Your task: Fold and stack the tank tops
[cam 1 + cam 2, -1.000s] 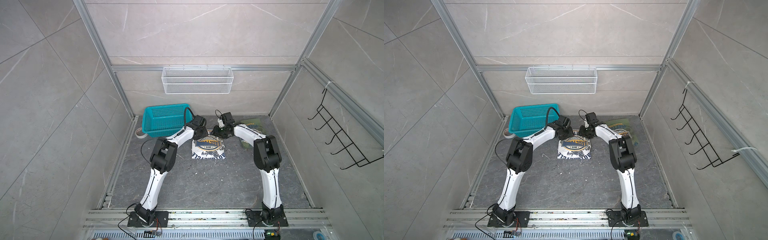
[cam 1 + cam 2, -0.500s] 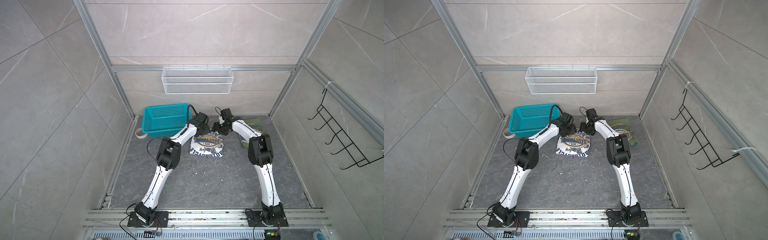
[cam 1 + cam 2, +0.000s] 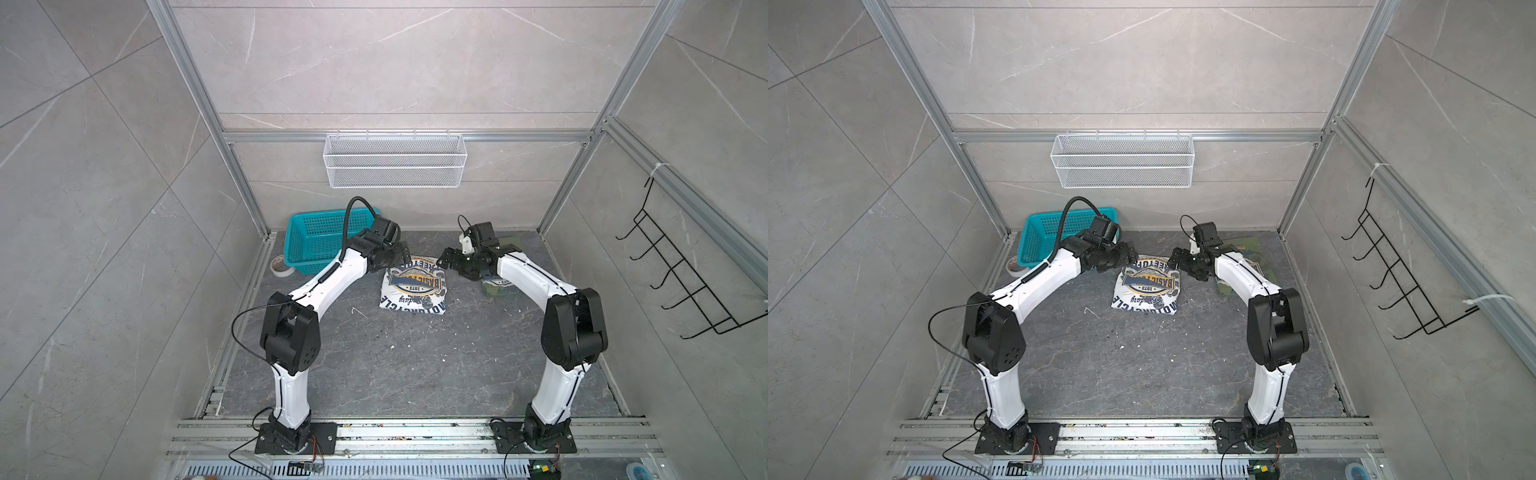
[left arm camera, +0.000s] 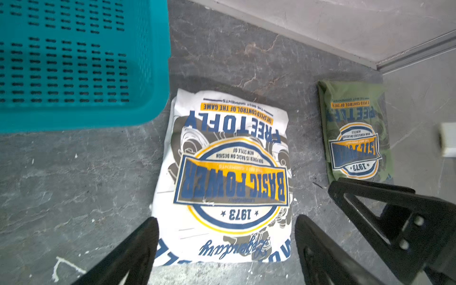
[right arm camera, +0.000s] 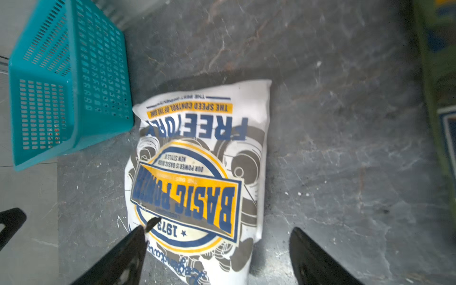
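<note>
The left gripper (image 4: 225, 219) and the right gripper (image 5: 217, 229) hang with jaws spread and empty over the far end of the white tank top (image 3: 413, 286), which lies folded, graphic up, at the far middle of the floor, right of the teal basket (image 3: 307, 264). The olive tank top (image 4: 355, 133) lies folded further right, apart from it, so folding looks done and stacking is left. In both top views the right arm hides most of the olive one.
</note>
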You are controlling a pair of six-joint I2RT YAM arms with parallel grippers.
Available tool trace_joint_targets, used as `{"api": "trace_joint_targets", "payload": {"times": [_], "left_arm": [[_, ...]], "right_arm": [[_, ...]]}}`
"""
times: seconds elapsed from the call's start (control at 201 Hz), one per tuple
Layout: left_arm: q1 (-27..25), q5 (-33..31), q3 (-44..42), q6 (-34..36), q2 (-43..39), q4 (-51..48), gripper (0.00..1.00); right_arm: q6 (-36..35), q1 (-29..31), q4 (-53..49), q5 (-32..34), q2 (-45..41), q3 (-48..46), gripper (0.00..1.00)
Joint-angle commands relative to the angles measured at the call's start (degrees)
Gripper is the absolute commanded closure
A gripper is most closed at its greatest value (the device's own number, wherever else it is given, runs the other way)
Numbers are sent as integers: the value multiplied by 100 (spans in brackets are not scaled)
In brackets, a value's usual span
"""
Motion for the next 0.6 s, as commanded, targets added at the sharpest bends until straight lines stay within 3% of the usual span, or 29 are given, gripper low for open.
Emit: {"api": "trace_joint_targets", "payload": {"times": [0.0,0.284,0.592], "left_arm": [[210,203,-788,50,-14,498,11],[482,951,-1578,-122,297,1577,11],[555,1486,-1457,-319,1046,2055,16]], "right_arm": [[347,18,604,-364,126,-527,9],[597,16,1275,-615,454,-1031,9],[818,161,1672,-836,893,-1170,17]]}}
